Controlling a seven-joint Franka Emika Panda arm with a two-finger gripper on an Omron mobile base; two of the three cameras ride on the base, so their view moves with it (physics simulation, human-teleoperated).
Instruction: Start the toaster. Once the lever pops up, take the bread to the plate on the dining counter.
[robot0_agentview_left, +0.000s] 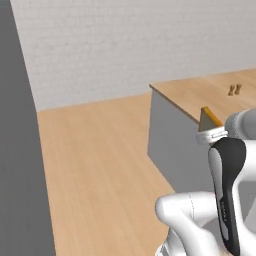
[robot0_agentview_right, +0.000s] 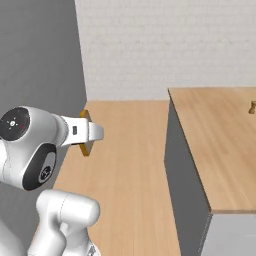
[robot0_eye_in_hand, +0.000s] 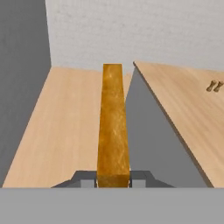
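Orange-crusted bread (robot0_eye_in_hand: 113, 127) sits edge-on, clamped in the level hand (robot0_eye_in_hand: 113, 181) beside the dining counter (robot0_eye_in_hand: 183, 109).

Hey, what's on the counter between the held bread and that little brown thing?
Nothing: in the hand view, bare wood counter runs from the bread, clamped in the pincer, to the small brown thing.

White rounded arm segments, glossy black joint covers, round black end cap with small white markings.
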